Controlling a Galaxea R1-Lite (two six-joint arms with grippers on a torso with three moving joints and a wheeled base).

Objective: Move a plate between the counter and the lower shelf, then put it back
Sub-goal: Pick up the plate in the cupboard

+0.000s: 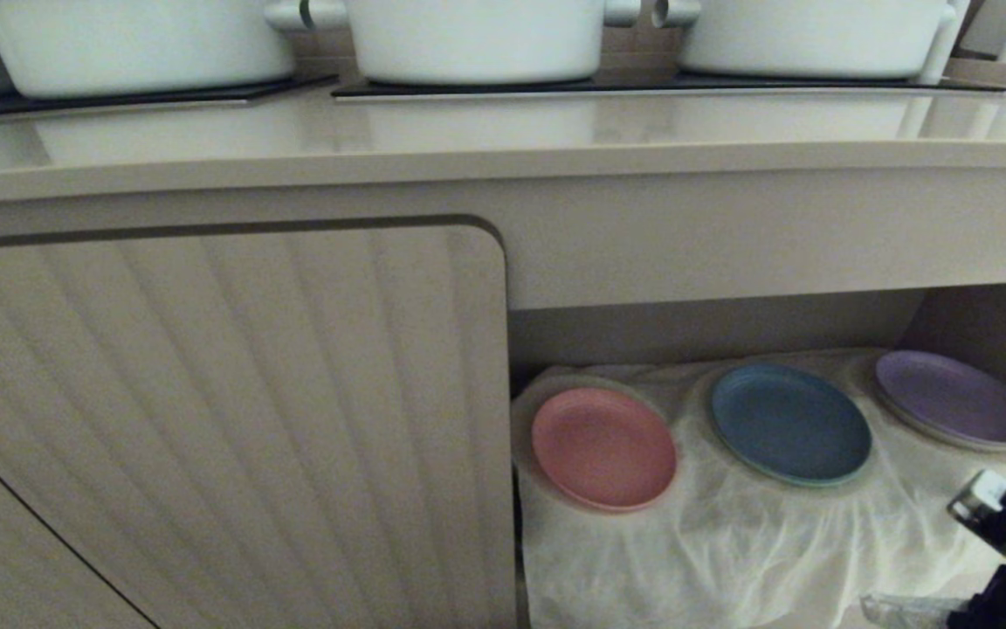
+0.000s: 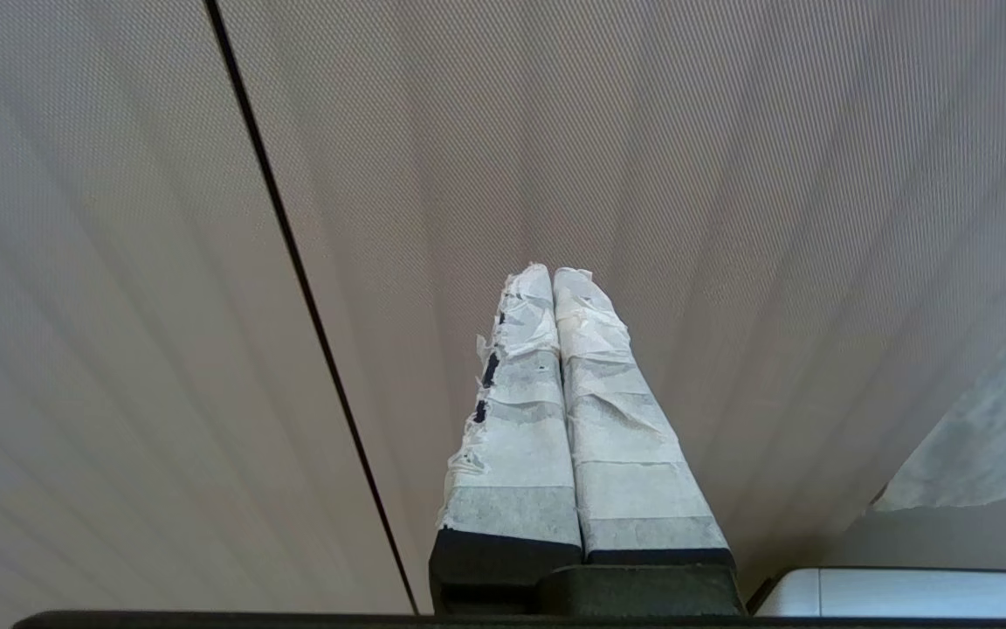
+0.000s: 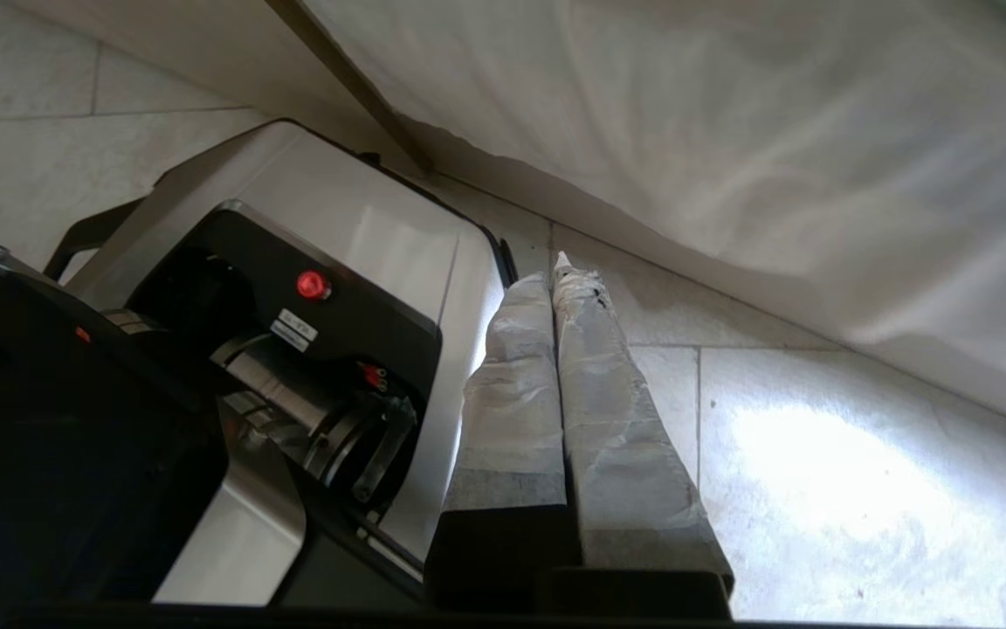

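Long beige counter (image 1: 503, 148) overhead, white pots (image 1: 477, 39) on black hob panels. Below: ribbed cabinet door (image 1: 223, 419), then lower shelf (image 1: 713, 328) with white cloth (image 1: 730, 542) over mounds. Pink plate (image 1: 603, 447) atop leftmost mound, beside blue plate (image 1: 789, 424) and purple plate (image 1: 953, 397). Right gripper (image 3: 555, 271) low near floor tiles (image 3: 817, 454), fingers pressed together; left gripper (image 2: 551, 275) likewise, facing door. Likely risks: snagging cloth, clipping counter edge while lifting.

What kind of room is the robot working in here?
Most likely a kitchen, or a mock-up of one. White pots stand on black hob panels set in a beige counter, and coloured plates, among them a pink plate, sit in the open lower shelf underneath.
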